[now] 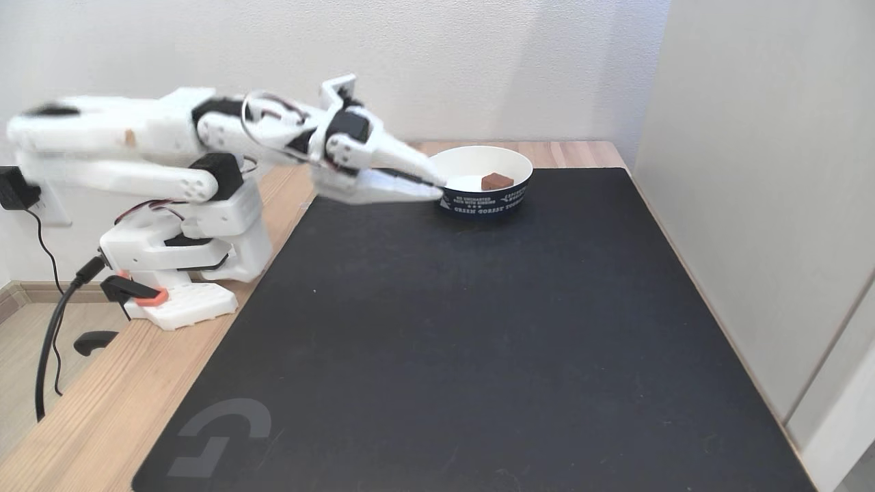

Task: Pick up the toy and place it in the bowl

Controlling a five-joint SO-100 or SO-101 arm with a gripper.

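Fixed view of a single white arm mounted at the left edge of a wooden bench, on which a black mat is laid. The bowl, taken as the landmark, stands at the far edge of the mat, its white inside and dark lettered outside both visible. The toy is seen lying inside the bowl, on the white floor slightly right of the bowl's centre; its long axis appears to run roughly left to right in this view, though its small size leaves this uncertain.

The arm is stretched from the left toward the bowl, and the tool is found at the bowl's left rim, the fingertips just beside or touching the rim. The two fingers are seen drawn fully shut, converging at the tips, with nothing held between them. The arm's rear links are blurred.

The relation that matters: the toy lies to the right of the tool, just beyond the rim, inside the bowl and apart from the fingertips. The placing is therefore judged complete, and any coming move is judged to be a retreat leftward, away from the bowl, in which the rim should be cleared so that the light paper bowl is not dragged or tipped.
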